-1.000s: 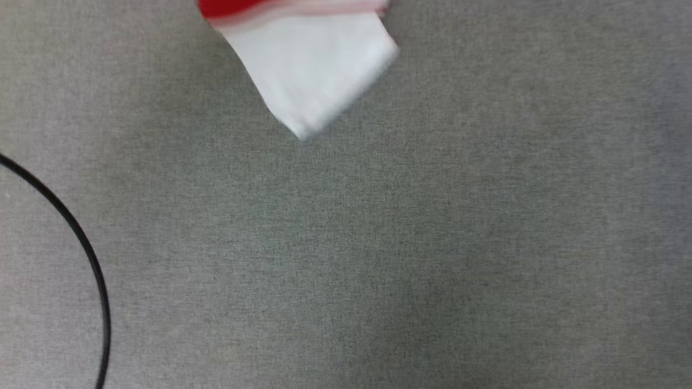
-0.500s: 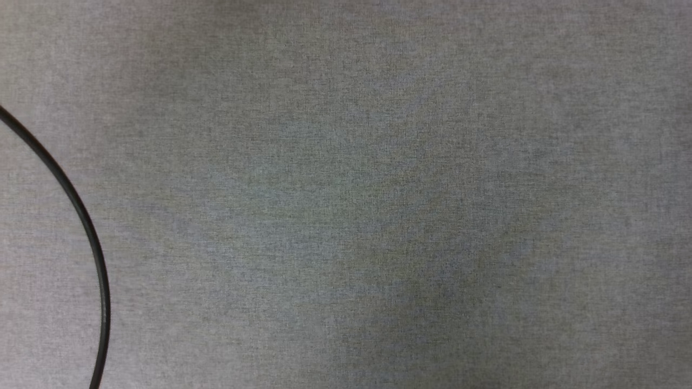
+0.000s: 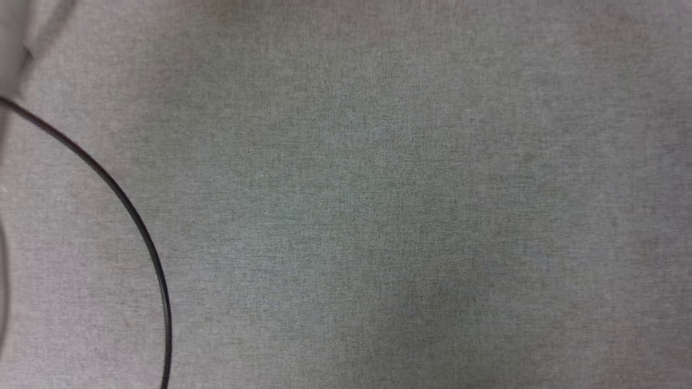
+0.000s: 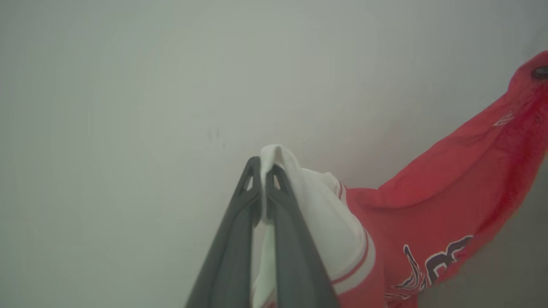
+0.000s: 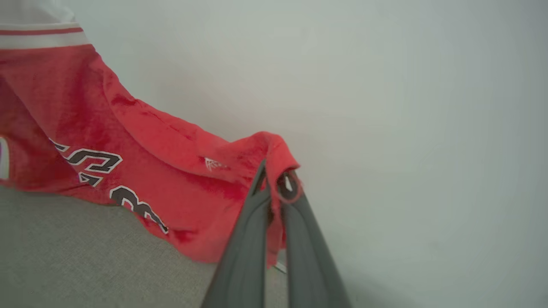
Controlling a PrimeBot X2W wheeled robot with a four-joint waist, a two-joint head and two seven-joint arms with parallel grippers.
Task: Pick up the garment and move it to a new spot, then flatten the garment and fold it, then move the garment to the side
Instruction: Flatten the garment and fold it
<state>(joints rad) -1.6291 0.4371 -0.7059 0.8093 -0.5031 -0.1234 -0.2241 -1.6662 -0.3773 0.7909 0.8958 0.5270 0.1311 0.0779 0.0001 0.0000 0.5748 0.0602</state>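
The garment (image 4: 428, 214) is a red jersey shirt with a white sleeve and black-and-white lettering, and it hangs in the air between my two grippers. In the left wrist view my left gripper (image 4: 263, 169) is shut on the white sleeve, with cloth bunched over its tips. The right wrist view has my right gripper (image 5: 274, 175) shut on a red corner of the garment (image 5: 128, 141), whose lower edge droops to the grey cloth surface (image 5: 64, 256). A pale wall stands behind both grippers.
In the head view a grey fabric tabletop (image 3: 378, 205) spreads across the frame. A thin black cable (image 3: 141, 229) curves over its left part. A pale blurred shape sits at the top left corner.
The white sleeve at the top of the head view one second ago has left it. The picture has shifted, and the cable now lies further right.
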